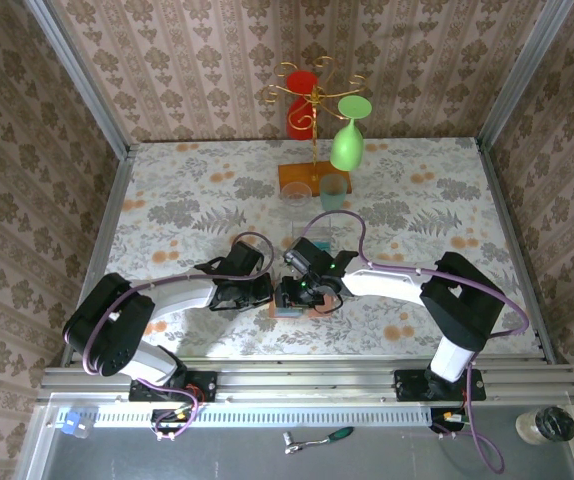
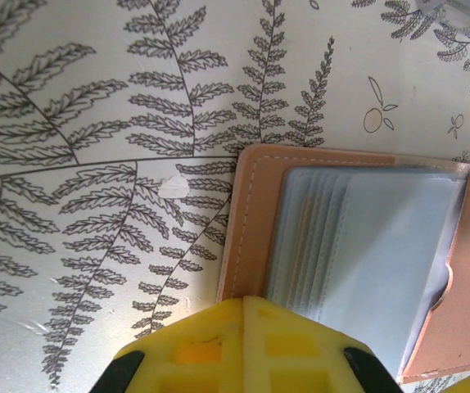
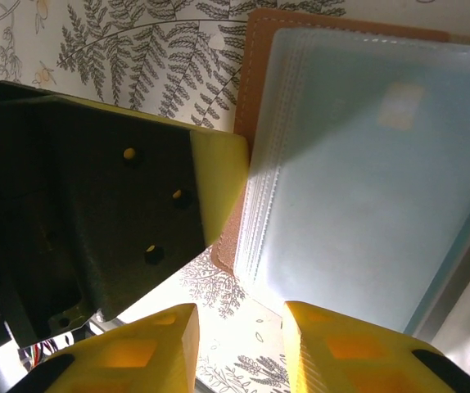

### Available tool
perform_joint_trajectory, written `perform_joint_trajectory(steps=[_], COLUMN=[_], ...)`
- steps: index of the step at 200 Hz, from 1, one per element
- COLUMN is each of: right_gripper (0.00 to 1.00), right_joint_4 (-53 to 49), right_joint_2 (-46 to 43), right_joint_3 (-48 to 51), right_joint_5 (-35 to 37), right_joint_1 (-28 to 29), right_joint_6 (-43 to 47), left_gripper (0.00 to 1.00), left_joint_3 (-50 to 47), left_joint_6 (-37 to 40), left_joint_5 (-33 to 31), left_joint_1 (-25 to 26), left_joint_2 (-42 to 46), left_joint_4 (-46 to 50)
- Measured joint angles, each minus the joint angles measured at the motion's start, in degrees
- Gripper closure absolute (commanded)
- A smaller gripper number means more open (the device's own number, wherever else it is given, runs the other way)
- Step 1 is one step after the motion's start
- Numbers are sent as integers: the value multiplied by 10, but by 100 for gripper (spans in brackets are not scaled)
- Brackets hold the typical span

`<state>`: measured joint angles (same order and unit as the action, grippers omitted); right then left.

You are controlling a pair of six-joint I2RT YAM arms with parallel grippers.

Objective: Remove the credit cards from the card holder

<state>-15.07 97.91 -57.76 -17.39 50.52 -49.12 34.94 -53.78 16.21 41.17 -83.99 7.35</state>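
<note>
the brown leather bifold card holder (image 3: 255, 49) lay open on the fern-printed tablecloth (image 2: 96, 164). the left gripper (image 2: 243, 307), clenched on nothing, pressed its edge, i guessed to pin it. the right gripper (image 3: 241, 319) hovered parted and empty by the sleeves holding the teal plastic credit cards (image 3: 382, 164).

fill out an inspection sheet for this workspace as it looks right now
surface: fern-print tablecloth, pale fleck beside the holder
job's things: card holder lies open; credit cards look sleeved inside, count unclear
clutter: glass rack, green glass, teal cup at the far side
grippers: left gripper shut, tips at the holder's edge; right gripper open by the sleeves' corner
cables: purple cables loop over both arms, no snag seen
surroundings: wallpapered walls; hand tool near the arms' rail
</note>
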Motion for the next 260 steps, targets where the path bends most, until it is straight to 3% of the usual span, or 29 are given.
perform_joint_trajectory(steps=[260], right_gripper=[65], right_joint_4=[38], right_joint_2=[-19], right_joint_3=[82], right_joint_5=[18], right_joint_1=[-50], right_joint_6=[-10], left_gripper=[92], left_joint_3=[9], left_joint_6=[0], left_joint_5=[-6], left_joint_1=[1], left_joint_2=[1], left_joint_4=[21])
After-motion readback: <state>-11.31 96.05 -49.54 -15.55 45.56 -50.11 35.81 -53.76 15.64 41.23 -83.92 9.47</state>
